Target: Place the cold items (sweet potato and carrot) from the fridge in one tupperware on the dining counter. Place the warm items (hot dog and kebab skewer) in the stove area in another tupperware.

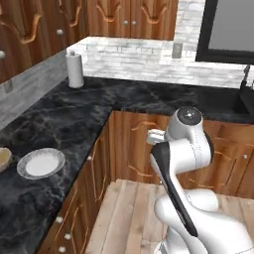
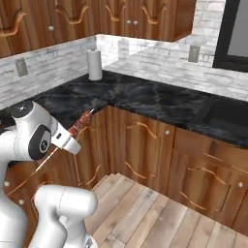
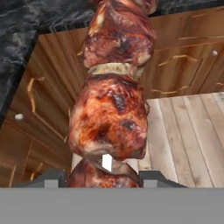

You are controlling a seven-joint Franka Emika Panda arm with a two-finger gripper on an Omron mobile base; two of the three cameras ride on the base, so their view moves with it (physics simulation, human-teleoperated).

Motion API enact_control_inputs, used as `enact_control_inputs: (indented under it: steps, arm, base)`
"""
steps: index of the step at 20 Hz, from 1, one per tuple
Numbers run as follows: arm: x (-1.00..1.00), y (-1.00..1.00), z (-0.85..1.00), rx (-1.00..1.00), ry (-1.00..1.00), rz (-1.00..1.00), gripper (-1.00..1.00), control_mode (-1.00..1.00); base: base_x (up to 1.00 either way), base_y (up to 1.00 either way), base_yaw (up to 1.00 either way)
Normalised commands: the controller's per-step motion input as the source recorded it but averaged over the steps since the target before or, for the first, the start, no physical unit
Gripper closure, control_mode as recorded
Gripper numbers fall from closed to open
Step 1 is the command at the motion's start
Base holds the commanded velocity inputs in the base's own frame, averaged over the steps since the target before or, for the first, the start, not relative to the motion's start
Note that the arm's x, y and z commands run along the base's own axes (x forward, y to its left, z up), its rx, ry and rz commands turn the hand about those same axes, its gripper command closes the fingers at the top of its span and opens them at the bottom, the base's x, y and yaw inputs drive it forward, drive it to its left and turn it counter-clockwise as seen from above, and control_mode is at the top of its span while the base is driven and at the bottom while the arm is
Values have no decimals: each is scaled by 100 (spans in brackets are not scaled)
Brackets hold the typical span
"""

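Note:
A kebab skewer [image 3: 109,113] with glistening brown-red meat chunks runs up the middle of the hand view, and my gripper [image 3: 103,177] is shut on its lower end. Both dark fingertips [image 3: 54,177] flank the bottom chunk. In the right base view the kebab skewer [image 2: 83,119] sticks out from the gripper [image 2: 71,135]. It is held in the air in front of the corner base cabinets, tip toward the black counter [image 2: 145,97]. Its thin stick trails down to the left.
An L-shaped black marble counter [image 1: 74,109] wraps the corner. It carries a paper towel roll [image 1: 75,69], a white plate [image 1: 40,163] and a tan bowl edge [image 1: 2,158]. A sink [image 2: 227,114] lies at the right. Wooden floor [image 2: 145,208] is open below.

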Motion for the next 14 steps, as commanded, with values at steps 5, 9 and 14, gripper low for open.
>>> enact_control_inputs:
  steps: [5,9,14]
  arm:
    - [0,0,0,0,0,0,100,100]
    - [0,0,0,0,0,0,100,100]
    - [0,0,0,0,0,0,100,100]
  base:
    - [-35,-15,-72]
    - [-51,-81,-30]
    - [-77,-95,-17]
